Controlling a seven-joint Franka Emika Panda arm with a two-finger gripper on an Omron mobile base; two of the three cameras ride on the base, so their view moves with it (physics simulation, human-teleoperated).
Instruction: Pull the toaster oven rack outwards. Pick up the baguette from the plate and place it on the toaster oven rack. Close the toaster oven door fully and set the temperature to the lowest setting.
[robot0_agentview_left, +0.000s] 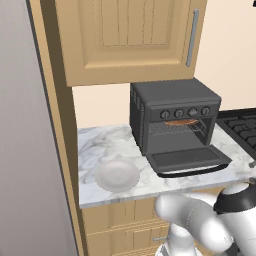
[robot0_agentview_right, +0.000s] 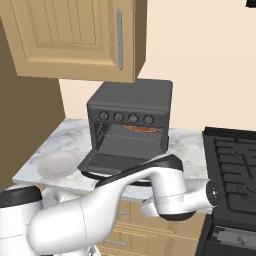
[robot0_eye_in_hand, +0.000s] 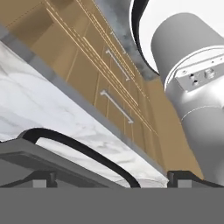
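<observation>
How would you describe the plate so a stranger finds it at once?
Find the dark toaster oven on the marble counter. In front of it and to its left, near the counter's edge, lies the plate: round, pale, nothing on it, the one loose dish there.

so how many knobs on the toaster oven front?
4, in one row above the oven opening on the toaster oven: far left, inner left, inner right, far right. None looks hidden.
</observation>
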